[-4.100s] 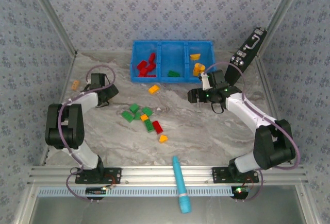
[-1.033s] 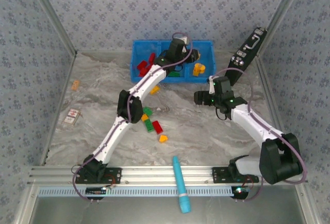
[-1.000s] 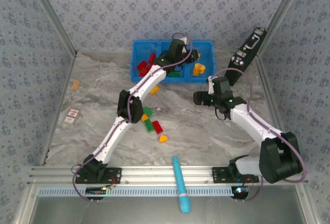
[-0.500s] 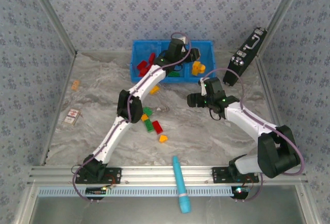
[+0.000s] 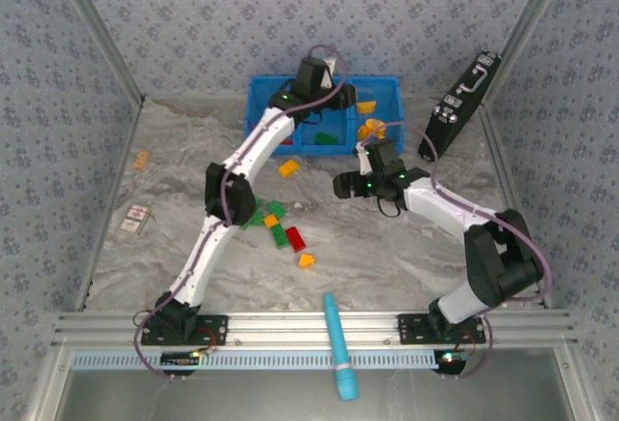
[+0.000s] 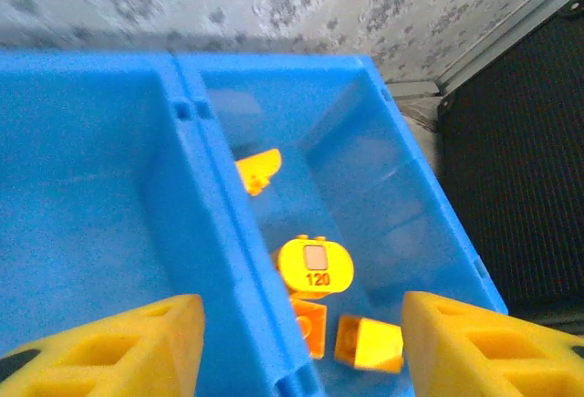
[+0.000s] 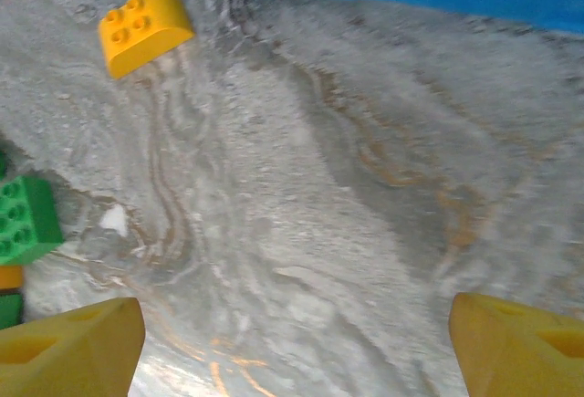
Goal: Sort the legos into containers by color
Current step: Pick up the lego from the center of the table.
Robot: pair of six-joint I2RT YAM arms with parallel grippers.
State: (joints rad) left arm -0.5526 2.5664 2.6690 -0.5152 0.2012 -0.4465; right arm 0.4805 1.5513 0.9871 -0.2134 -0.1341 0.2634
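Hovering over blue bin [image 5: 253,102], left gripper [image 6: 301,351] jaws open, empty; right gripper [image 7: 301,342] jaws open, empty, above worktop [image 7: 365,187].

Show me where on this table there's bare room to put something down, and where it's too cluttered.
Bare tabletop lies between the loose legos and the right arm, and on the left between the left arm and the small card. It is crowded mid-table around those legos, up to the yellow brick before the blue bin.

Left tool [image 5: 317,75] over the blue bin [image 5: 259,92], right tool [image 5: 341,187] near scattered legos [image 5: 295,239].
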